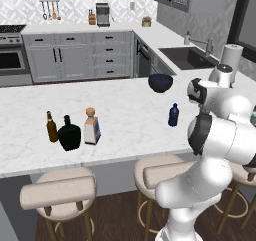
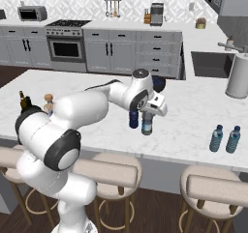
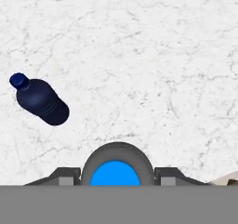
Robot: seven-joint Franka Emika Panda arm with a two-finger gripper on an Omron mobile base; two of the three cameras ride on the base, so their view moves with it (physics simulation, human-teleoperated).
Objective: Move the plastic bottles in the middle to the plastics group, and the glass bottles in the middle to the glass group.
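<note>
In the left base view, the dark blue bottle [image 1: 173,115] stands right of centre; the cork-stoppered bottle [image 1: 91,127] stands at left beside the black flask [image 1: 69,133]. In the right base view, the gripper [image 2: 147,118] grips the clear plastic bottle [image 2: 147,123] at centre. The plastics group [image 2: 225,138] waits at lower right. In the hand view, its blue cap [image 3: 115,173] sits between the fingers at the bottom. Likely carrying; next, travel right and release.

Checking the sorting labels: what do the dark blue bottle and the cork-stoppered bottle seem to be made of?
Dark blue bottle: probably plastic; opaque, matte, ribbed body and screw cap in the hand view. Cork-stoppered bottle: probably glass; squarish, clear body, tan stopper, labelled, though the render leaves it open.
</note>
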